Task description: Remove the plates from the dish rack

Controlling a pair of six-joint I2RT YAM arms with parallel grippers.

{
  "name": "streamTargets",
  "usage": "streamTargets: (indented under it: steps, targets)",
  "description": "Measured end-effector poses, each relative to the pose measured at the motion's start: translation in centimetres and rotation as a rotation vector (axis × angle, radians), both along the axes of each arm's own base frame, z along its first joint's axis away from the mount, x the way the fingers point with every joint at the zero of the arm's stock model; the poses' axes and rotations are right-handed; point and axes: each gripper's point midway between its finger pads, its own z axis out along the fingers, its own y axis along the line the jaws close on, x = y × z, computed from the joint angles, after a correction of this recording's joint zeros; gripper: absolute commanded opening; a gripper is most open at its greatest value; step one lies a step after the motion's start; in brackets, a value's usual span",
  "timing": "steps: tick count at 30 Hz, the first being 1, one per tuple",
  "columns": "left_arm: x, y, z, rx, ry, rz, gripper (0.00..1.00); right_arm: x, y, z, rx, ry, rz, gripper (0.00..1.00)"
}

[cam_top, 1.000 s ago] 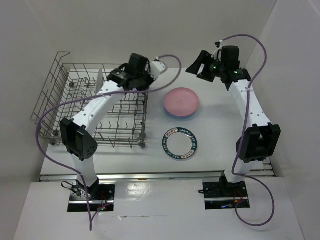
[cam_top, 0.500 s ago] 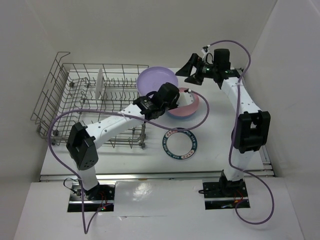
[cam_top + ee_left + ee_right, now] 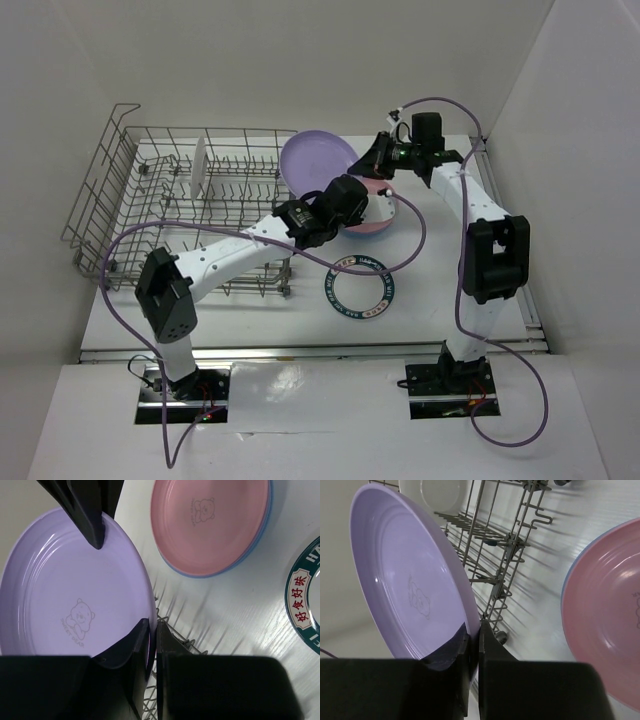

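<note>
A lavender plate [image 3: 315, 163] hangs tilted just right of the dish rack [image 3: 120, 200], held from two sides. My left gripper [image 3: 152, 630] is shut on its lower rim [image 3: 70, 595]. My right gripper [image 3: 474, 635] is shut on the plate's right rim [image 3: 405, 575], and its dark fingers [image 3: 92, 525] show at the top of the left wrist view. One white plate [image 3: 199, 168] stands upright among the rack's tines. A pink plate [image 3: 378, 218] lies stacked on a blue plate [image 3: 267, 515] on the table. A white plate with a dark teal patterned rim [image 3: 360, 285] lies nearer the front.
The rack's right wire wall [image 3: 505, 525] stands right beside the held plate. White walls close in the back and both sides. The left arm's purple cable [image 3: 410, 235] loops over the pink stack and the teal-rimmed plate.
The left arm has carried the lavender plate out of the rack to the right. The right gripper has moved in from the right and shut on the plate's rim.
</note>
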Motion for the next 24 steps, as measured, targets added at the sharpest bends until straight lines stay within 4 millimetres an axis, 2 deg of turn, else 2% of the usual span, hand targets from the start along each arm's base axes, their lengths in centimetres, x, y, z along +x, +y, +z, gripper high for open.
streamTargets:
  steps: [2, 3, 5, 6, 8, 9, 12, 16, 18, 20, 24]
  targets:
    - [-0.1, 0.0, -0.1, 0.006, 0.001, 0.0, 0.0, -0.1, 0.1, 0.0, 0.001, 0.002, 0.003, 0.0]
    - [-0.1, 0.1, -0.1, 0.007, 0.001, 0.001, 0.07, -0.1, 0.1, 0.0, 0.0, 0.0, 0.002, 0.0]
    - [-0.1, 0.1, -0.1, 0.006, 0.003, 0.002, 0.33, 0.0, 0.1, -0.1, -0.003, 0.003, -0.001, 0.0]
    - [-0.1, 0.1, -0.2, 0.005, 0.006, 0.005, 0.63, 0.0, 0.1, -0.2, -0.006, 0.005, -0.005, 0.0]
    - [-0.3, 0.2, -0.3, -0.005, 0.021, 0.014, 0.92, 0.4, -0.1, -0.4, -0.018, 0.006, -0.029, 0.0]
    - [-0.5, 0.2, -0.4, -0.014, 0.035, 0.022, 1.0, 0.6, -0.4, -0.5, -0.026, 0.006, -0.046, 0.0]
    - [-1.0, 0.5, 0.0, -0.058, 0.11, 0.032, 1.0, 1.3, -1.7, -1.3, -0.047, 0.023, -0.098, 0.0]
    - [-0.6, 2.0, 2.1, -0.173, 0.209, 0.051, 1.0, 2.8, -5.7, -2.8, -0.106, 0.044, -0.22, 0.0]
    - [-0.1, 3.9, 2.7, -0.227, 0.255, 0.086, 1.0, 3.3, -8.0, -3.9, -0.17, 0.053, -0.283, 0.0]
    - [0.5, 6.8, 3.2, -0.277, 0.306, 0.136, 1.0, 3.4, -9.8, -5.2, -0.243, 0.069, -0.333, 0.0]
    - [2.1, 13.1, 4.4, -0.365, 0.329, 0.279, 1.0, 2.6, -11.4, -8.1, -0.366, 0.107, -0.366, 0.0]
